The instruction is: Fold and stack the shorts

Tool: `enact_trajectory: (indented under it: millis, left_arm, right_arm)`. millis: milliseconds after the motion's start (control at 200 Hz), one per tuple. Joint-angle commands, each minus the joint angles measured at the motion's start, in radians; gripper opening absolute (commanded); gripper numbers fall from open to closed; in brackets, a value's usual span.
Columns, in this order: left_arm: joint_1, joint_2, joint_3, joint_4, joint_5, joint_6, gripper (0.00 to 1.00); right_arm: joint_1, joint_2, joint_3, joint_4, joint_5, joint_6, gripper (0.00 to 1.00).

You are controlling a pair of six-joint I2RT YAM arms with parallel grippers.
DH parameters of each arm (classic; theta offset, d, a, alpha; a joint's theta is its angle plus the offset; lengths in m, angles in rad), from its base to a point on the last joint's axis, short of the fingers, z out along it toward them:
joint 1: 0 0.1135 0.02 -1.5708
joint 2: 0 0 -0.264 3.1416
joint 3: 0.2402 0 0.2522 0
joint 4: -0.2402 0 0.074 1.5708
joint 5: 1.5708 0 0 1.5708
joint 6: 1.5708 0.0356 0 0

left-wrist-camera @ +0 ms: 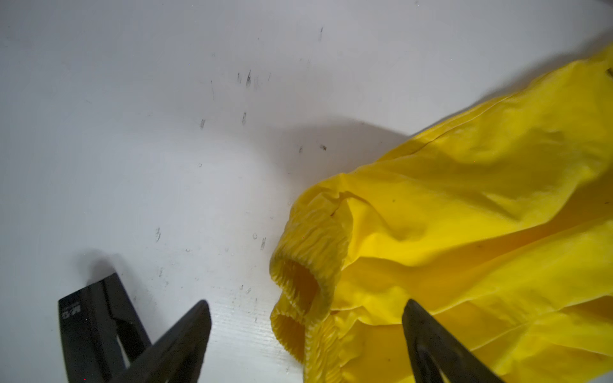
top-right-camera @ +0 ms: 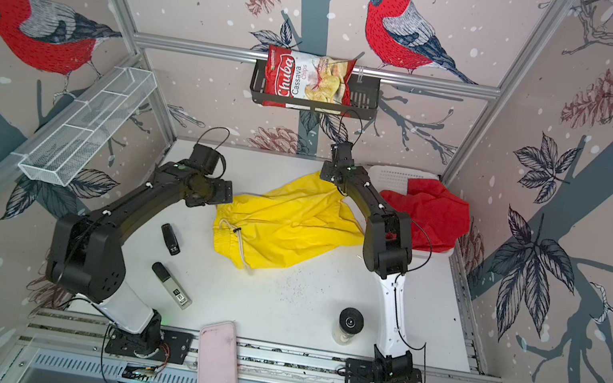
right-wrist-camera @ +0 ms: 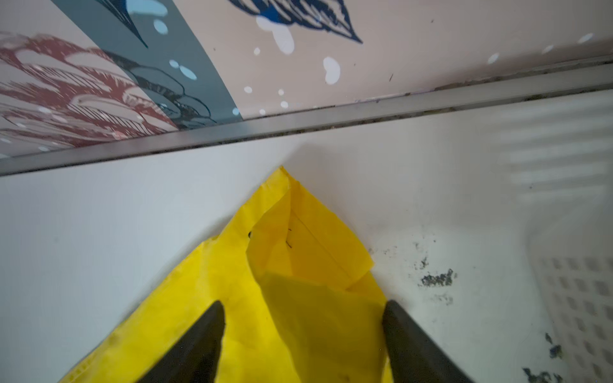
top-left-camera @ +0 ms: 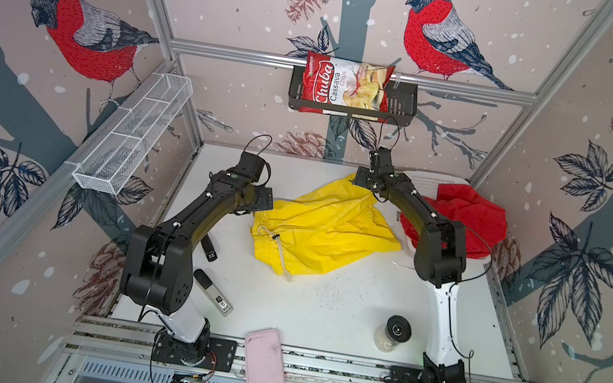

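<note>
yellow shorts [top-left-camera: 323, 229] crumpled mid-table [top-left-camera: 317, 321], waistband at their 9 o'clock, left gripper [left-wrist-camera: 306, 303] above it, jaws wide, gripping nothing, right gripper [right-wrist-camera: 303, 305] at their 12 o'clock corner, jaws partly apart astride the hem, red shorts [top-left-camera: 465, 215] heaped at 2 o'clock on basket [top-left-camera: 425, 178]
</note>
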Motion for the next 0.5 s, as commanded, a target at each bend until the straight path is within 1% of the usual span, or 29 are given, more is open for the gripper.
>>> enact_trajectory:
  millis: [0,15,45,180,275,355,425,495]
  left_arm:
    - [0.028,-0.022,-0.025,0.093,0.148,-0.034,0.95]
    - [0.032,-0.025,-0.032,0.105,0.165,-0.04,0.97]
    - [0.04,-0.029,-0.046,0.126,0.191,-0.053,0.97]
    - [0.072,-0.015,-0.056,0.148,0.256,-0.069,0.97]
    - [0.087,0.011,-0.045,0.147,0.281,-0.064,0.95]
    - [0.091,0.028,-0.054,0.169,0.316,-0.068,0.89]
    - [0.092,0.041,-0.077,0.207,0.368,-0.069,0.88]
    - [0.092,0.062,-0.094,0.223,0.392,-0.081,0.89]
  right_arm:
    - [0.002,-0.023,-0.05,0.024,-0.041,0.013,0.08]
    - [0.004,-0.038,-0.072,0.041,-0.039,0.011,0.05]
    - [0.008,-0.075,-0.129,0.082,-0.03,0.008,0.01]
    - [0.031,-0.319,-0.458,0.247,0.047,0.005,0.0]
    - [0.054,-0.494,-0.701,0.326,0.101,0.038,0.0]
    - [0.086,-0.617,-0.885,0.353,0.146,0.088,0.0]
    - [0.122,-0.704,-1.02,0.346,0.178,0.147,0.0]
    - [0.162,-0.776,-1.142,0.329,0.209,0.208,0.0]
